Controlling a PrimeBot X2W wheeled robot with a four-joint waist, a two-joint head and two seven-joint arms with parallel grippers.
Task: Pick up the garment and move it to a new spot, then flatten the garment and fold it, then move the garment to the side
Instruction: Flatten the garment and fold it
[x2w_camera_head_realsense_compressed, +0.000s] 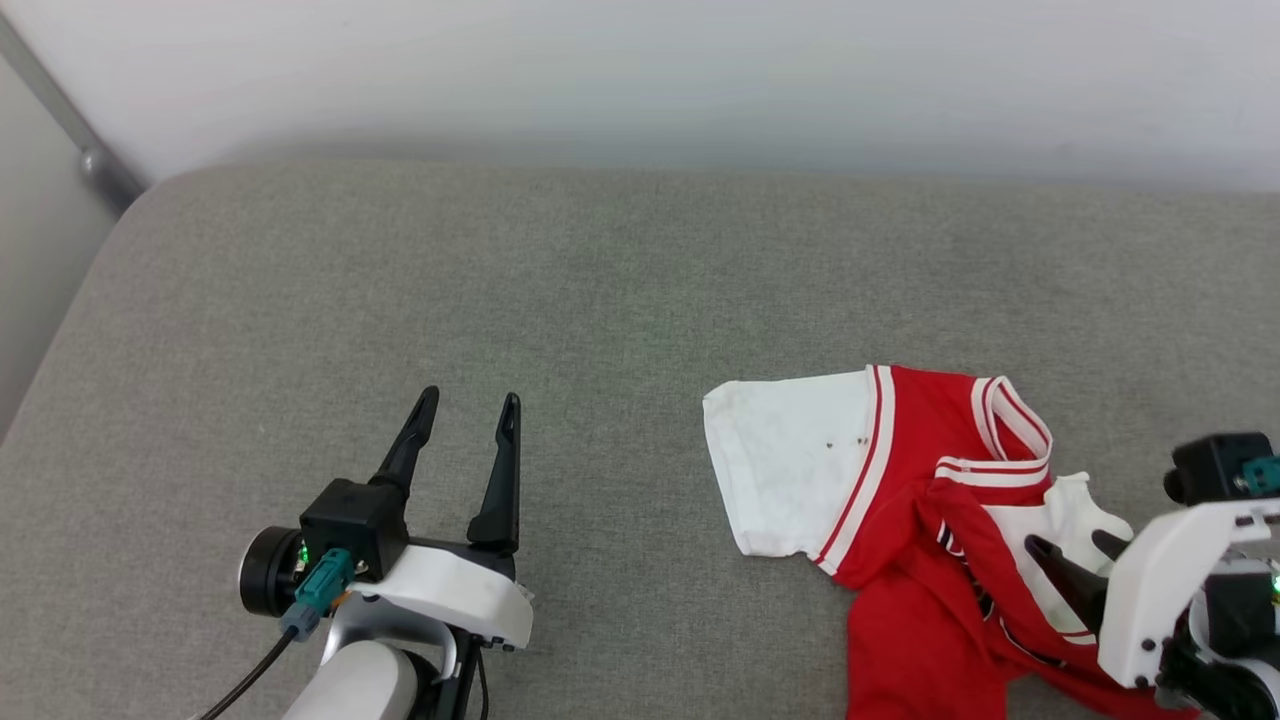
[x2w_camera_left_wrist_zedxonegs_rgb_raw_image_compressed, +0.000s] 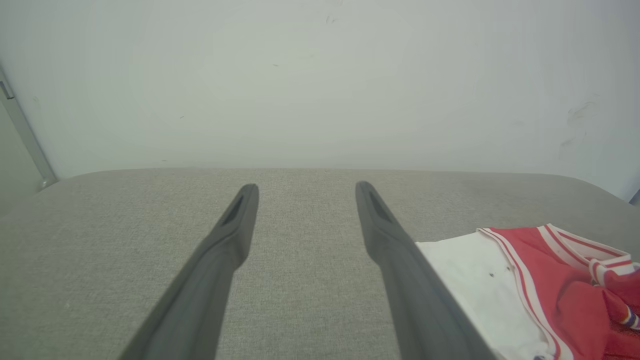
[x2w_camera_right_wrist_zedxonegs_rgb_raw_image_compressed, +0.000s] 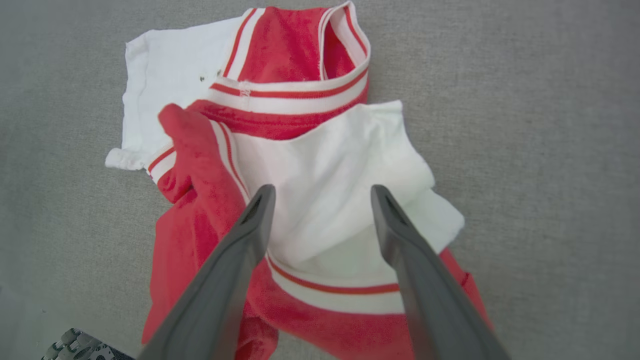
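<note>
The garment (x2w_camera_head_realsense_compressed: 900, 470) lies crumpled on the right part of the grey cushioned surface (x2w_camera_head_realsense_compressed: 600, 280). It is a red jersey with one white sleeve spread to the left and striped trim at the collar. My right gripper (x2w_camera_head_realsense_compressed: 1068, 545) hovers over its right side, open. In the right wrist view the right gripper (x2w_camera_right_wrist_zedxonegs_rgb_raw_image_compressed: 322, 190) stands over a bunched white sleeve of the garment (x2w_camera_right_wrist_zedxonegs_rgb_raw_image_compressed: 295, 45), with nothing pinched between the fingers. My left gripper (x2w_camera_head_realsense_compressed: 470, 400) is open over bare fabric, well left of the garment. The left wrist view has the left gripper (x2w_camera_left_wrist_zedxonegs_rgb_raw_image_compressed: 306, 187) wide apart and the garment (x2w_camera_left_wrist_zedxonegs_rgb_raw_image_compressed: 555, 285) at its lower right.
A pale wall (x2w_camera_head_realsense_compressed: 700, 70) runs behind the surface. A grey metal strip (x2w_camera_head_realsense_compressed: 70, 130) slants down the far left corner, where the surface's edge curves away. A small grey patterned thing (x2w_camera_right_wrist_zedxonegs_rgb_raw_image_compressed: 75, 346) peeks in at the lower left of the right wrist view.
</note>
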